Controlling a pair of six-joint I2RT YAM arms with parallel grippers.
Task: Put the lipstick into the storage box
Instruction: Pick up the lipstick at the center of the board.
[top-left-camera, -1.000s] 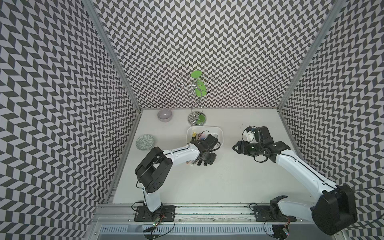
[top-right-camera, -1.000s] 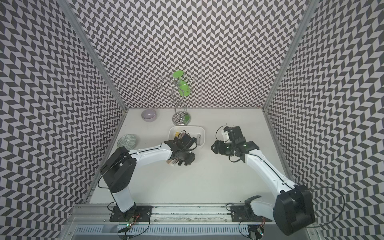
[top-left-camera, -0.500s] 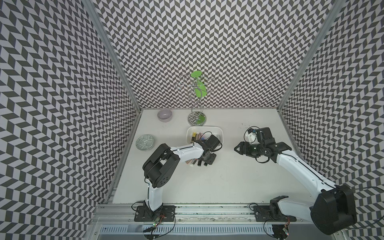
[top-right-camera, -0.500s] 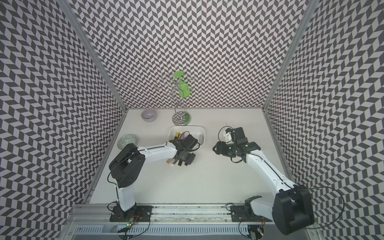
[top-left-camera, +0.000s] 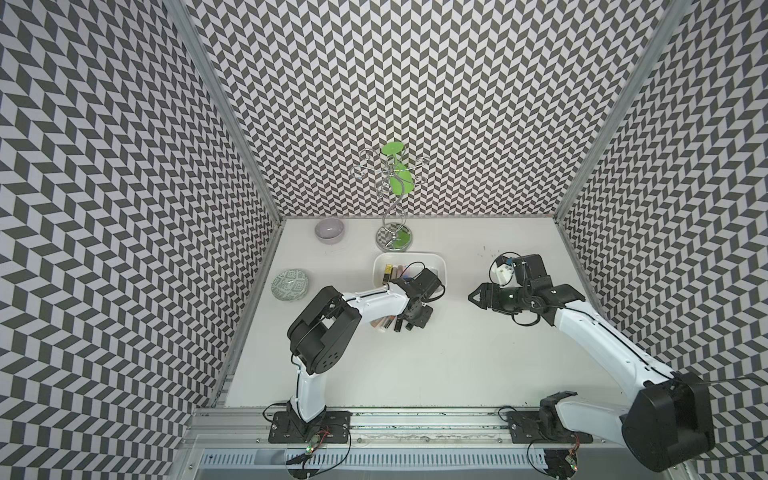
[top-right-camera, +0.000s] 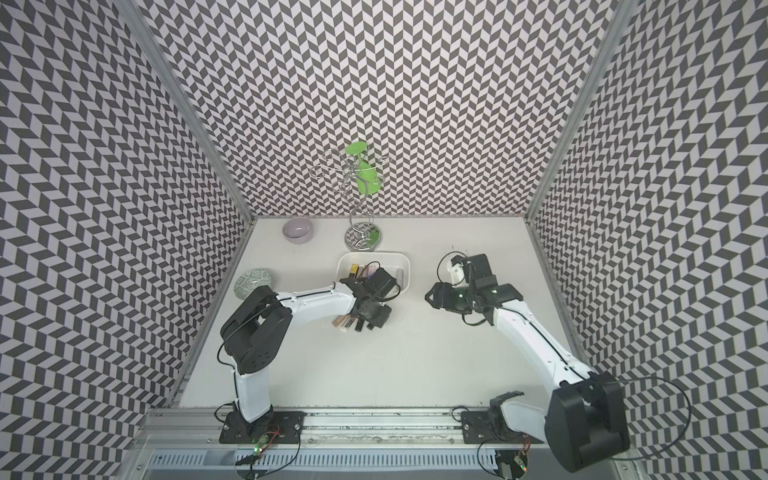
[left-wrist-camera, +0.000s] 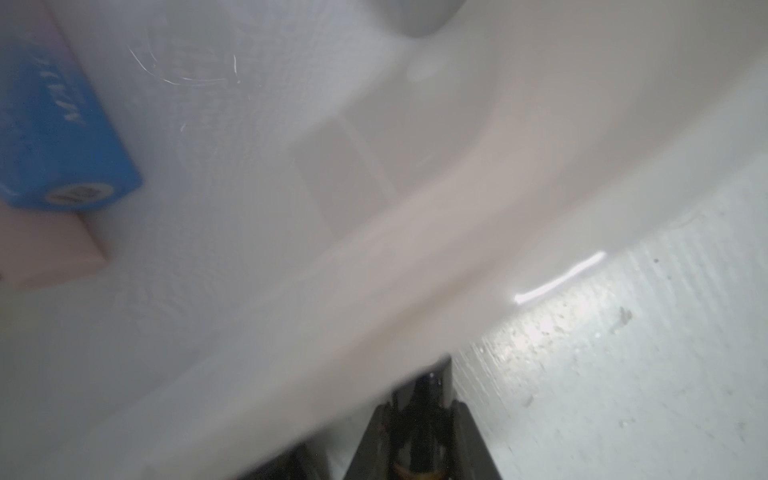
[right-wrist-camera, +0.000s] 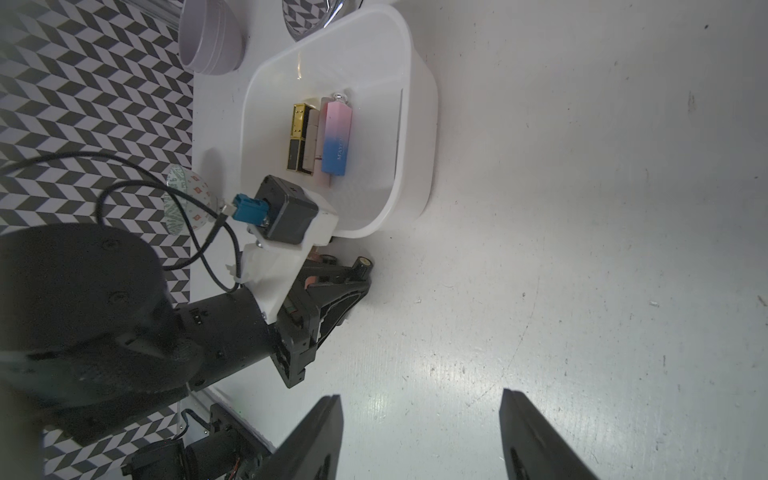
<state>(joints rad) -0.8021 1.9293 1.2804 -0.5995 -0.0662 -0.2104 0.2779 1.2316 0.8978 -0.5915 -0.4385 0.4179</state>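
left gripper (top-left-camera: 404, 325) first: its jaws have just drawn together; a second ago they stood visibly wider over the same spot; in the left wrist view they are pinched on a dark glossy lipstick (left-wrist-camera: 432, 376), so i read this as the grasp just made; the right wrist view shows the black tube's end poking out past the fingertips, low against the table (top-left-camera: 415, 374); as far as i can tell the lipstick is gripped but not yet lifted.

just beside it lie some loose tubes (top-left-camera: 381, 324); whether they touch the gripper i can't settle; the storage box (top-left-camera: 441, 266) sits just beyond, its near wall filling the left wrist view; it already holds a gold tube (right-wrist-camera: 297, 133) and a pink-and-blue tube (right-wrist-camera: 336, 141); the left elbow has shifted a little inward over the last second.

further out, the right gripper (right-wrist-camera: 422, 432) hangs spread and empty over bare table, well apart from the box.

my judgement: the pick is done; what's left is a lift clear of the rim and a short carry over it; the risks are dragging the neighbouring tubes along or clipping the wall.
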